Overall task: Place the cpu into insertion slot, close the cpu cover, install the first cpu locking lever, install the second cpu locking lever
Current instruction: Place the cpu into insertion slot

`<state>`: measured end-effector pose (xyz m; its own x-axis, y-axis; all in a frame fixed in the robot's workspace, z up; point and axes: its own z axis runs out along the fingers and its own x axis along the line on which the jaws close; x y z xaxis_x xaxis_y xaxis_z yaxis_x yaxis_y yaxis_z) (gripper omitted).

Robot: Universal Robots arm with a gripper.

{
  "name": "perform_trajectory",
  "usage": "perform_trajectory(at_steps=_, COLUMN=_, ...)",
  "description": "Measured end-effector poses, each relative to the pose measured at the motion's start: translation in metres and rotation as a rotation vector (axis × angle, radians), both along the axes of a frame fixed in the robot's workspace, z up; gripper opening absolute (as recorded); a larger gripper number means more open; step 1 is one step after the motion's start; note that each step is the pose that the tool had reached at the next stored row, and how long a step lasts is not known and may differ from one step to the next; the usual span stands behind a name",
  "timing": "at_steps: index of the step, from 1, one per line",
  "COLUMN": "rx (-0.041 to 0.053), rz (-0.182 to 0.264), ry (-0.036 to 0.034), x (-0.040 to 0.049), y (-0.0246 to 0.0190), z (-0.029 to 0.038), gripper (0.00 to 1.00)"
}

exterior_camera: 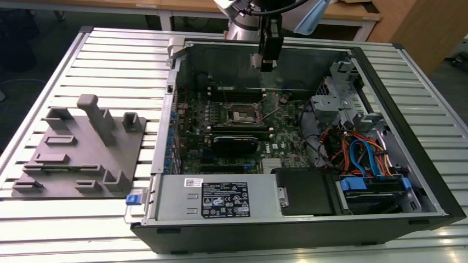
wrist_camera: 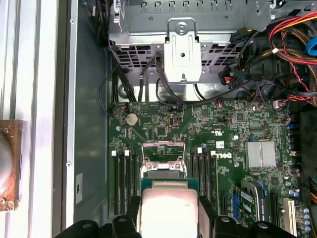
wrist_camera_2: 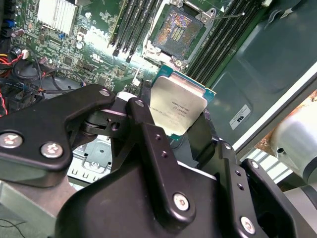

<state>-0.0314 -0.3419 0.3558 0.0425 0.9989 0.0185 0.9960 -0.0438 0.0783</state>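
Gripper (exterior_camera: 267, 64) hangs over the open PC case (exterior_camera: 219, 241), above the far edge of the green board (exterior_camera: 192, 137) as the exterior view has it. In both wrist views it's clamped on the cpu (wrist_camera_2: 179, 106) (wrist_camera: 166, 206), black fingers (wrist_camera_2: 143, 129) pinching opposite edges, silver top toward the cams, chip tilted. So cpu is in the air, well apart from the insertion slot (wrist_camera_2: 177, 30) (wrist_camera: 163, 167). Slot is uncovered w/ gold contacts bare in the second wrist view. The cpu cover (wrist_camera: 163, 145) looks flipped up at the slot's edge in the first wrist view; exact angle I can't tell. Thin wire lever (wrist_camera_2: 225, 18) sticks out beside the slot. Long black slots (wrist_camera_2: 133, 25) flank it. Case sits on the slatted worktop (exterior_camera: 109, 60), grey fixture block (exterior_camera: 80, 148) on the exterior view's left.
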Motion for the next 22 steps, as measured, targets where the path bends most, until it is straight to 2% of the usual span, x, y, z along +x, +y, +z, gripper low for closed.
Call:
perform_trajectory(at_steps=10, rx=0.0002, rz=0.000, ry=0.0000, x=0.0000, y=0.0000, z=0.0000, gripper=0.54)
perform_trajectory(at_steps=12, rx=0.0089, rz=0.000, ry=0.0020, x=0.0000, y=0.0000, z=-0.0001, gripper=0.54)
perform_trajectory(at_steps=14, rx=0.0108, rz=0.000, ry=0.0051, x=0.0000, y=0.0000, z=-0.0017, gripper=0.54)
perform_trajectory(at_steps=17, rx=0.0109, rz=0.000, ry=0.0064, x=0.0000, y=0.0000, z=-0.0068, gripper=0.54)
perform_trajectory(at_steps=19, rx=0.0109, rz=0.001, ry=0.0114, x=0.0001, y=0.0000, z=-0.0102, gripper=0.54)
perform_trajectory(at_steps=22, rx=0.0108, rz=0.004, ry=0.0274, x=0.0000, y=0.0000, z=-0.0136, gripper=0.54)
